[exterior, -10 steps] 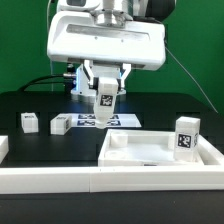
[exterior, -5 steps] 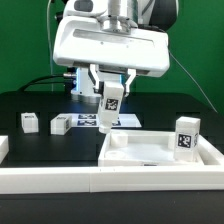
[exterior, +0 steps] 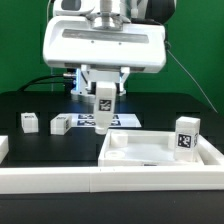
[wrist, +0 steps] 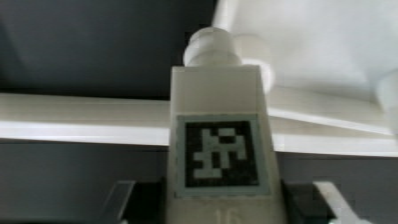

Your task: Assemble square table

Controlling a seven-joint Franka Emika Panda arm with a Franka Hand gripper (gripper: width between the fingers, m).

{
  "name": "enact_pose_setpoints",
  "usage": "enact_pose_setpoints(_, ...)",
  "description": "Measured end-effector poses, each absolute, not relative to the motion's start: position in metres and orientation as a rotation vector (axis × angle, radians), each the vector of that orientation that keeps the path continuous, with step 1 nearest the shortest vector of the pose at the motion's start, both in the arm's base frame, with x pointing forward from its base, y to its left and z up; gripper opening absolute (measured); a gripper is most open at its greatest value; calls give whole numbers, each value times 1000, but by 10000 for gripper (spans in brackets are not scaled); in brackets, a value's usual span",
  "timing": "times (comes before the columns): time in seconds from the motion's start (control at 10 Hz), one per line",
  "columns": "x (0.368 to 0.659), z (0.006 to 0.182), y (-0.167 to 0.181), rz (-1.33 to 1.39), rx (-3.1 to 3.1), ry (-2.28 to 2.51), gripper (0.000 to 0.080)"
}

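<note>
Hand (exterior: 104,93) clamped on blocky white plastic leg (exterior: 103,108) w/ b&w tag, peg-tipped; rimmed square slab (exterior: 150,153) sits nearer the camera than hand, marker board (exterior: 128,120) just behind it, loose leg (exterior: 60,125) on black desk (exterior: 30,100) toward exterior view's left.

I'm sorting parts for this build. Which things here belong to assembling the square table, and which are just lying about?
Part of the job:
- tabletop
- held leg, clamped in the gripper
- two loose legs on the exterior view's left
- upright leg at the tabletop's right end

Just there:
- marker board
- border bar
- black table
</note>
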State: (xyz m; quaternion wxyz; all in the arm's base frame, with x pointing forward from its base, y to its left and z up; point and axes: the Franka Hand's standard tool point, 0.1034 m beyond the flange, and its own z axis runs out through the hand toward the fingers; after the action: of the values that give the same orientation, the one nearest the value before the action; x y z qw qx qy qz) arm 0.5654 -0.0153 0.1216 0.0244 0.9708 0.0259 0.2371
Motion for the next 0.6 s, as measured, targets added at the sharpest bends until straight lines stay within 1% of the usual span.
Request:
enact_pose_setpoints(0.1,565,121,-12,730,2995,113,290)
enact_pose_setpoints(0.4,564,119,-19,722,2995,92,290)
enact_pose_setpoints(0.5,563,116,-33,697,3011,26,290)
enact_pose_setpoints(0.6,567,115,-36,671,3034,2,290)
